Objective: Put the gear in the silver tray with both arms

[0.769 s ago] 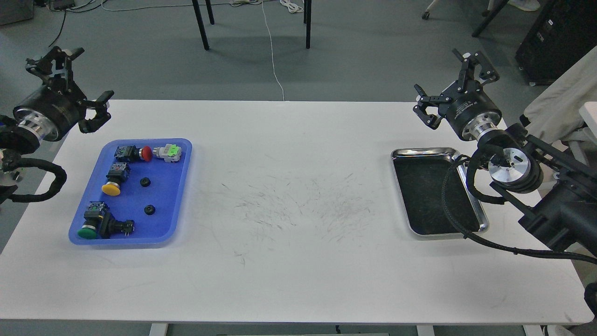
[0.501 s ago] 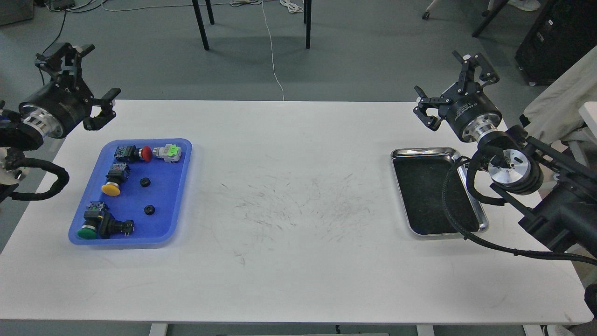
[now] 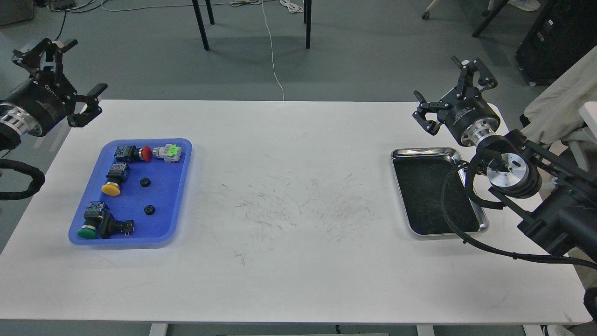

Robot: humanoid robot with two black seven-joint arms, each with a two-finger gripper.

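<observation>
Nearest on the white table [image 3: 289,261] sits the blue plastic tray [image 3: 179,186] at the left, holding push-button switches with green [image 3: 87,232], yellow [image 3: 111,189] and red [image 3: 146,153] caps. Two small black ring-shaped parts lie loose between them, one at mid-tray [image 3: 149,209] and one just in front of it [image 3: 145,182]; these look like the gears, though they are too small to show any teeth. Across on the right lies the shiny rectangular silver tray [image 3: 422,152], nothing in it, its right side partly covered by the right arm's black cable. Farther back, the left gripper [image 3: 65,77] hangs with its claws spread wide, holding nothing, up off the table's far-left corner and well apart from the blue tray. The right gripper [image 3: 450,91] is likewise splayed and holding nothing, above the table behind the silver tray. For the pick, the left claw should probably come down straight over one ring, clear of the switch bodies, and narrow only once it straddles it. The left arm is cut off by the frame edge.
</observation>
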